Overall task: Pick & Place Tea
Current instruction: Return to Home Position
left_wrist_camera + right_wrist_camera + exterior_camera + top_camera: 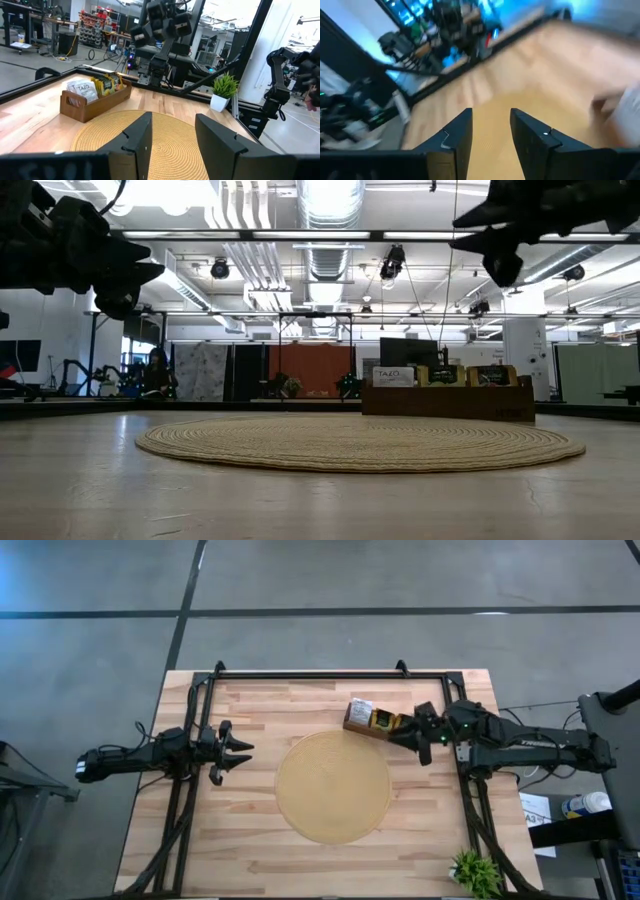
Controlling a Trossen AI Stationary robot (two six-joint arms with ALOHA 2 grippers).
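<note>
Overhead, level and wrist views of a pale wooden plank table (250, 860) with two dark arms. The left arm reaches in from the table's left edge and lies low and nearly level, with the left hand (240, 752) stopped short of the large round tan woven mat (333, 790) at the table's centre. Its two dark fingers (137, 142) stand apart with nothing between them. The right arm extends from the right edge, its forearm angled toward the table's far side. The right hand (400, 737) sits at the right end of a long brown wooden compartment box (85, 107), raised above it in the level view. Its fingers (457, 135) are likewise spread and empty. The box lies just beyond the mat's far right rim, askew to the table's edges. The tea is all inside it: white square paper sachets (86, 90) stand upright in the end compartment farthest from the right hand, and yellow-and-dark-green sachets (111, 82) stand in the compartment beside them. The contents of the end nearest the right hand are yellow-labelled sachets too. A small green potted plant (475, 870) stands at the table's near right corner.
</note>
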